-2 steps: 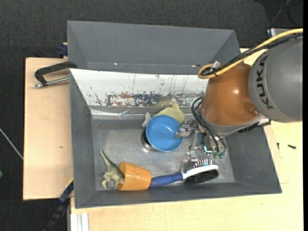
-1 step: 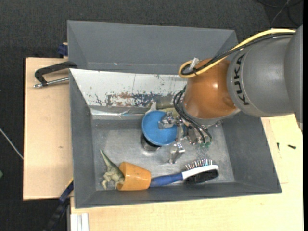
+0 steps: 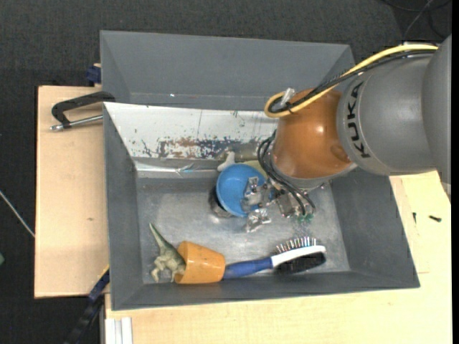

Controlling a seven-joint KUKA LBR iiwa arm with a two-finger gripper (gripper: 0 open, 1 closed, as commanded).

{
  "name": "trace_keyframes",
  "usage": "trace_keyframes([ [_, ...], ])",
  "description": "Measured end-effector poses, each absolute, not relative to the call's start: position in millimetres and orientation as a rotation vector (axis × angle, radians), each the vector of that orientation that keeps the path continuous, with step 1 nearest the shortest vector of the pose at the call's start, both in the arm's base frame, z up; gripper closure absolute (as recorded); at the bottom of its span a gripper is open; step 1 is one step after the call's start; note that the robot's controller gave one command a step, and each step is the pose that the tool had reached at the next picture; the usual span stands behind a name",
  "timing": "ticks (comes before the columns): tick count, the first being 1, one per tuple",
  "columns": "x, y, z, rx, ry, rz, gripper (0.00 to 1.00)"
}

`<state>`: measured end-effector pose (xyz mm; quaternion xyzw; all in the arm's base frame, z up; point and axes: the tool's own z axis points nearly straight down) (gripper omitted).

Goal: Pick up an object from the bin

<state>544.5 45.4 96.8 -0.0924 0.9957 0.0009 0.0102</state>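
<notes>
Blue rounded plastic thing (image 3: 233, 185), frame centre | gripper (image 3: 258, 208) low, just right of it; open or closed: cannot tell | step: likely grasp | next: secure hold, lift.

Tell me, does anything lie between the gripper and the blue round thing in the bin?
Nothing visible does. The gripper sits close against the blue round thing, on its right in the view. The orange cup and the brush lie apart, lower in the view.

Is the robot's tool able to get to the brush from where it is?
Probably yes. The brush lies uncovered on the bin floor, near the tool, with nothing between them. Only its handle's far end touches the orange cup.
</notes>
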Motion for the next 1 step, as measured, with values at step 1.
trace_keyframes([
  [1, 528.1, 37.1, 216.8, -0.232, 3.119, 0.001, 1.0],
])
